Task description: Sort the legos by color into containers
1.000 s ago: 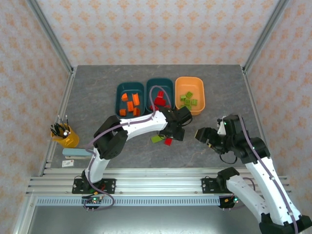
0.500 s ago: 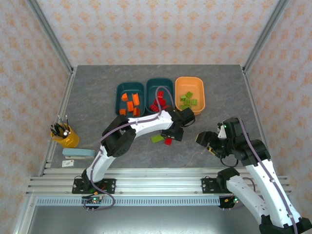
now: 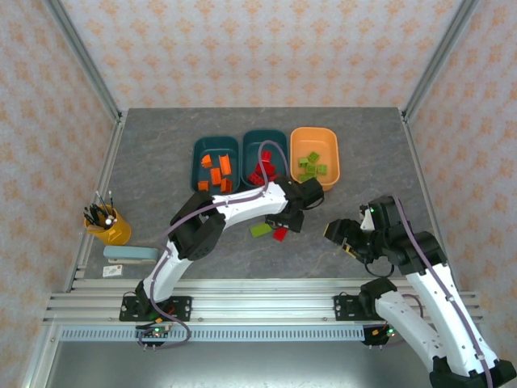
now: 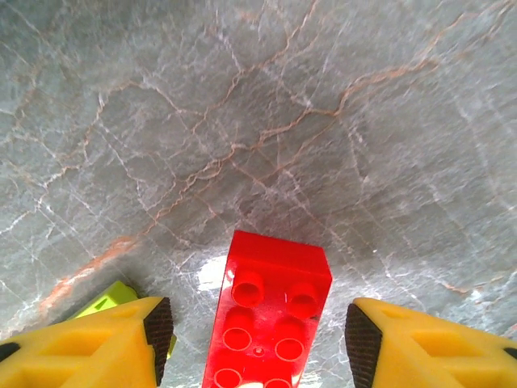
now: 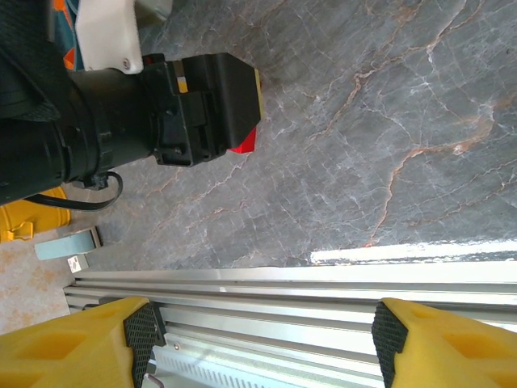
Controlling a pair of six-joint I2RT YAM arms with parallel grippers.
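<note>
Three tubs (image 3: 196, 153) hold sorted bricks (image 3: 224, 165); a red brick (image 4: 271, 299) and green brick (image 3: 259, 230) remain on the table (image 3: 161, 162). Left gripper (image 4: 258, 331) straddles the red, jaws wide; right gripper (image 5: 262, 339) also wide, empty.

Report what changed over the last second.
The left hand edged slightly right over the red lego. It is open astride it and grips nothing. The right hand, also open and empty, drew back a little toward the near edge. The red lego, the green lego beside it and the containers stayed put.
</note>
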